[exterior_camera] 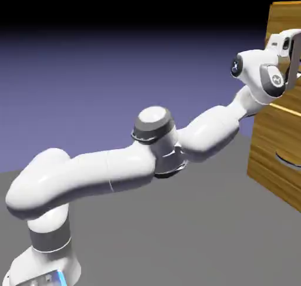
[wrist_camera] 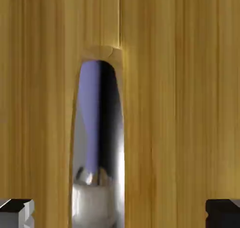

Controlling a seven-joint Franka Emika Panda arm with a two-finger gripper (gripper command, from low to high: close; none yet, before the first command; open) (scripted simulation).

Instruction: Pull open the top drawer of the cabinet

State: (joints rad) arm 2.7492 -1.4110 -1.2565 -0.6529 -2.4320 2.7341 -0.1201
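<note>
The tool (wrist_camera: 120,213) is seen with its two grey fingertips (wrist_camera: 16,212) standing wide apart, nothing clamped, the shiny metal handle (wrist_camera: 97,175) of the top drawer (wrist_camera: 178,105) lying between them but nearer one tip. The grip would best be centred on the handle and fully closed before any straight pull away from the cabinet (exterior_camera: 276,144), so that slipping is avoided. The cabinet stands at the exterior view's right on a plain grey worktop (exterior_camera: 176,232), before a blue-violet backdrop.

Side view; hand camera near cabinet (wrist_camera: 187,105)
</note>
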